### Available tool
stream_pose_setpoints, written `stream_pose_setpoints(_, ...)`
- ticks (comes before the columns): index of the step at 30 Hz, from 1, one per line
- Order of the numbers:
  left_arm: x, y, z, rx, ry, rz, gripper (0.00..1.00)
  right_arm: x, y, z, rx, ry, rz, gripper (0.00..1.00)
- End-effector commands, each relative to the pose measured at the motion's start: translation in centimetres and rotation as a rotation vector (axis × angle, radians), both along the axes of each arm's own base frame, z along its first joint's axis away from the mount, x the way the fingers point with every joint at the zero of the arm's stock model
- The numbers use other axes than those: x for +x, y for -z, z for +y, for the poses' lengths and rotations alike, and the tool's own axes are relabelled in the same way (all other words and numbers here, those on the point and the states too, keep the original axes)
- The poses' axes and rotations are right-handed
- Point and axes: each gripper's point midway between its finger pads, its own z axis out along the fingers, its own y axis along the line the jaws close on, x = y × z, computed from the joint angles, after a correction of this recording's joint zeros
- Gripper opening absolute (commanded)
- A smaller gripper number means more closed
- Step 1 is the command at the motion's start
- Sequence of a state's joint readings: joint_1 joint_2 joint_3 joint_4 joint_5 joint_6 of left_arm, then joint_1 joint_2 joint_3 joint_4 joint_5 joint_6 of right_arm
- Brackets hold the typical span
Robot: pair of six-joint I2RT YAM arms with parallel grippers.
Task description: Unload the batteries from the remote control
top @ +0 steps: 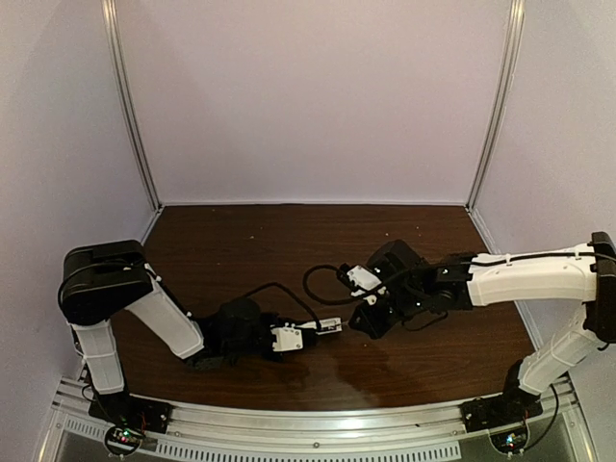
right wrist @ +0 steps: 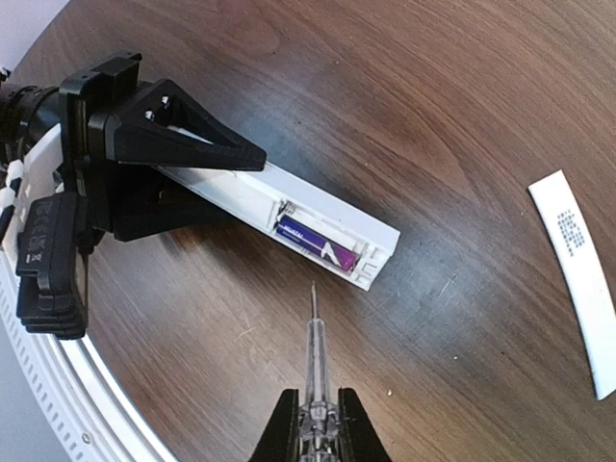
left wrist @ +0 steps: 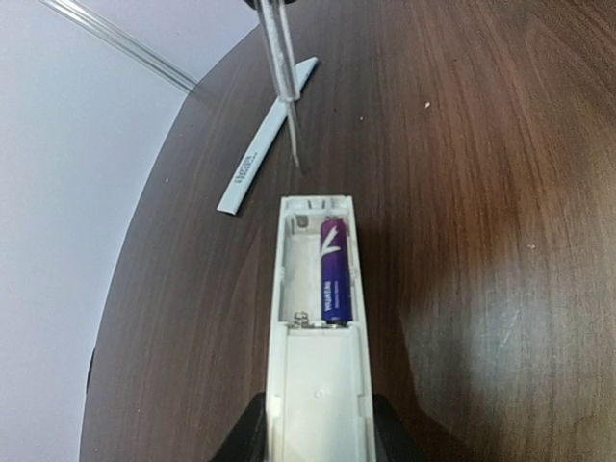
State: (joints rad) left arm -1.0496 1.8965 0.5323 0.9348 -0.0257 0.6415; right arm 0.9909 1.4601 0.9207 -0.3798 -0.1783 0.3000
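White remote (left wrist: 319,385) is sitting clamped in the left gripper (left wrist: 319,435), one purple battery (left wrist: 333,269) lying in its open bay; the right gripper (right wrist: 316,422) is pinching a screwdriver (right wrist: 315,348), tip hovering near the bay.

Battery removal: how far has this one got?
Done: back cover off, lying on the table; one compartment slot is empty, its cell not in view. In hand: left gripper clamps the remote control, right gripper holds the screwdriver, tip just short of the open end. Left: one purple battery sits in its slot.
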Motion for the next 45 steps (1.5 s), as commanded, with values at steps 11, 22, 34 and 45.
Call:
stream_pose_setpoints(11, 0.1, -0.1, -0.5, -0.009, 0.019, -0.007, 0.00, 0.1, 0.8, -0.3, -0.342, -0.372, -0.050, 0.00)
stream_pose_setpoints(22, -0.1, 0.3, -0.3, 0.011, 0.030, -0.012, 0.00, 1.2, 1.2, 0.5, -0.413, -0.469, -0.035, 0.00)
stream_pose_setpoints(34, -0.6, 0.3, -0.6, 0.008, 0.061, 0.001, 0.00, 3.4, -0.1, 0.6, -0.415, -0.454, -0.103, 0.00)
stream_pose_setpoints(45, -0.7, 0.3, -0.6, 0.010, 0.066, 0.005, 0.00, 4.1, 0.7, 0.7, -0.460, -0.466, -0.104, 0.00)
